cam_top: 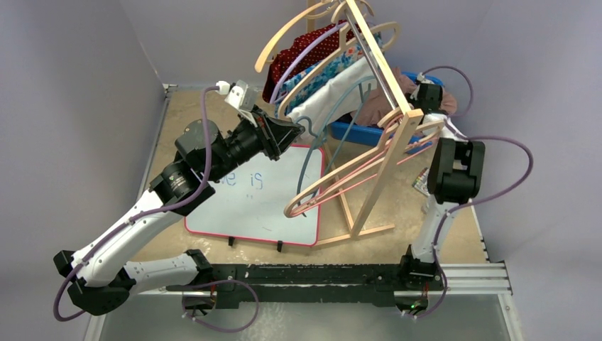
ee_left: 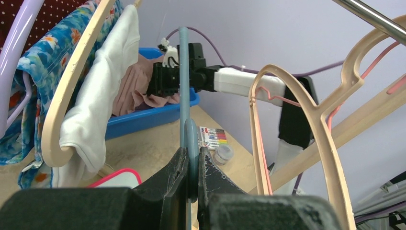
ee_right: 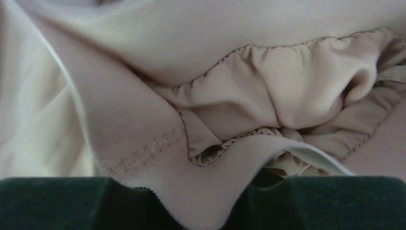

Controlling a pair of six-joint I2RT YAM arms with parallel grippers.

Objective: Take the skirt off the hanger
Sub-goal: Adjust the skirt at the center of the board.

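Observation:
A blue-grey hanger (cam_top: 312,153) is held bare in the air, and my left gripper (cam_top: 287,135) is shut on its hook. The left wrist view shows the hook (ee_left: 184,86) pinched between the jaws (ee_left: 191,158). The pink skirt (cam_top: 383,106) lies bunched in the blue bin (cam_top: 355,133) and also shows in the left wrist view (ee_left: 131,88). My right gripper (cam_top: 424,96) reaches down into the bin. In the right wrist view the skirt (ee_right: 239,96) fills the frame. A fold runs down between my right gripper's jaws (ee_right: 203,206), and the fabric hides the fingertips.
A wooden rack (cam_top: 387,153) stands mid-table with several wooden and pink hangers (cam_top: 355,174). Hung clothes at the back include a white top (ee_left: 103,96) and a blue floral piece (ee_left: 45,62). A whiteboard (cam_top: 255,199), a marker pack (ee_left: 214,136) and a small jar (ee_left: 223,154) lie on the table.

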